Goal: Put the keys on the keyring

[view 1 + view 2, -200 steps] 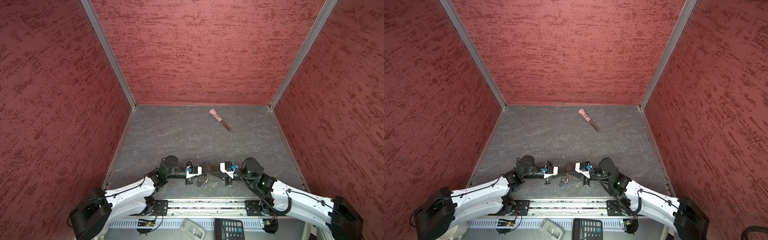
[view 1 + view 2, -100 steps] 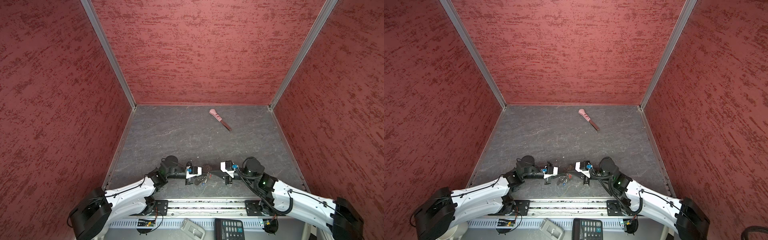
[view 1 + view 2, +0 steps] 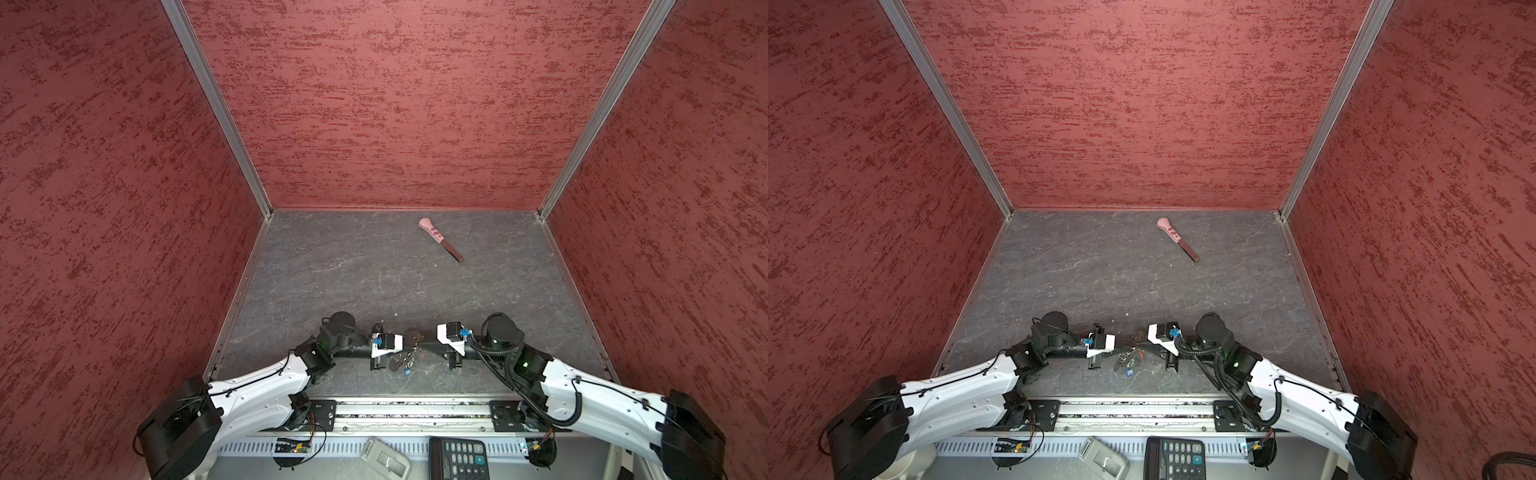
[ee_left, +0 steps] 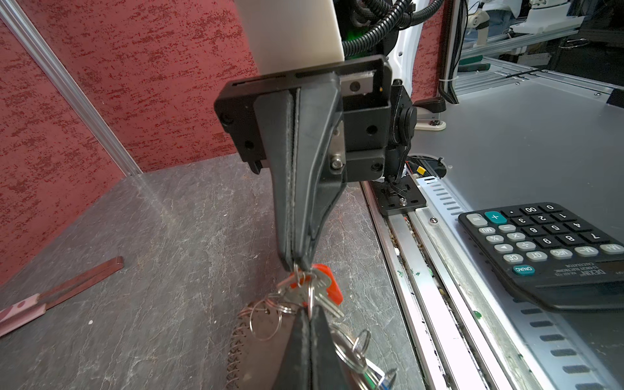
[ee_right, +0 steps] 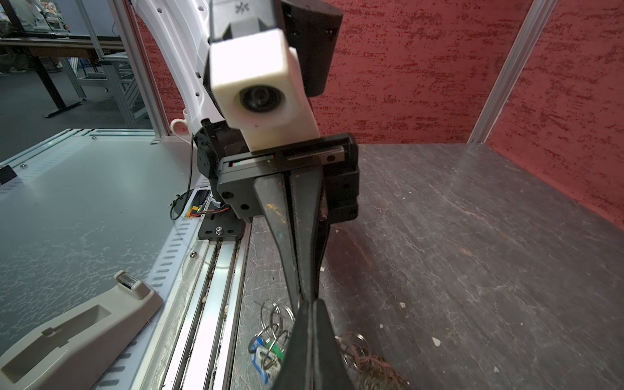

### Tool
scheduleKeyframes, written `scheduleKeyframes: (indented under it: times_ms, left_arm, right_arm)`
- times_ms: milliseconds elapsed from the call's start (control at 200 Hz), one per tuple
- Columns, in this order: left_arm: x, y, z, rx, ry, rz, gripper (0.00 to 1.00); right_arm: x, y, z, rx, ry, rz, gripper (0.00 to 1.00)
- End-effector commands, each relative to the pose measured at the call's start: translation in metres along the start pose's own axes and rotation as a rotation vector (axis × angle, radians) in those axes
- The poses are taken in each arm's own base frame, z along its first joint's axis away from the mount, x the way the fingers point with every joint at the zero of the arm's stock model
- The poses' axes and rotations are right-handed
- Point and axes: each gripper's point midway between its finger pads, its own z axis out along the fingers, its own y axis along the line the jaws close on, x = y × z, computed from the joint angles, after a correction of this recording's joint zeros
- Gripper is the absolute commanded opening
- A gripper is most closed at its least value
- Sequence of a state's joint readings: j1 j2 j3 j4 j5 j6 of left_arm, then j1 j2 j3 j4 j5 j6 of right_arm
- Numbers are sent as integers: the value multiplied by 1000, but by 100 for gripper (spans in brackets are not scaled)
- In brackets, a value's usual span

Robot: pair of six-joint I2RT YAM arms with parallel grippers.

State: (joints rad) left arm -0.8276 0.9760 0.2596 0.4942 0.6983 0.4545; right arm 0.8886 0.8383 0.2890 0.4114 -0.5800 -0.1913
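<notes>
In both top views the left claw [image 3: 409, 341] and right claw [image 3: 424, 343] met tip to tip at lower centre over the tabletop [image 3: 353, 282], both closed. The keyring [image 3: 412, 335] sat between them. The keys [image 3: 406, 368] dangled just below, too small to tell apart. A tool [image 3: 440, 239] lay at upper centre.

In the left wrist view the right claw pinched a keyring loop beside the red key [image 4: 329, 283]. The left claw's own fingers [image 4: 295, 361] hid where it gripped the keyring. The strap [image 4: 256, 337] was cut off at the bottom edge.

In the right wrist view the blue key [image 5: 257, 353] and green key [image 5: 277, 352] showed at low centre, half hidden behind the right claw.
</notes>
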Motion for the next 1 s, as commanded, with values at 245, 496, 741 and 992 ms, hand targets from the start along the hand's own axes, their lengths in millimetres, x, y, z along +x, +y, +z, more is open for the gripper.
scheduleKeyframes:
  times_ms: [245, 496, 741, 992]
  left_arm:
    - [-7, -1, -1, 3, -30, 32, 0]
    - [-7, 0, -1, -1, -29, 33, 0]
    - [-8, 0, -2, -2, -30, 33, 0]
    - [-9, -1, -2, 2, -35, 35, 0]
  right_arm:
    - [-13, 2, 1, -21, -30, -24, 0]
    - [-15, 7, 1, -50, -39, -13, 0]
    - [-13, 9, 1, -65, -33, -5, 0]
    - [-11, 9, 3, -67, -25, 0, 0]
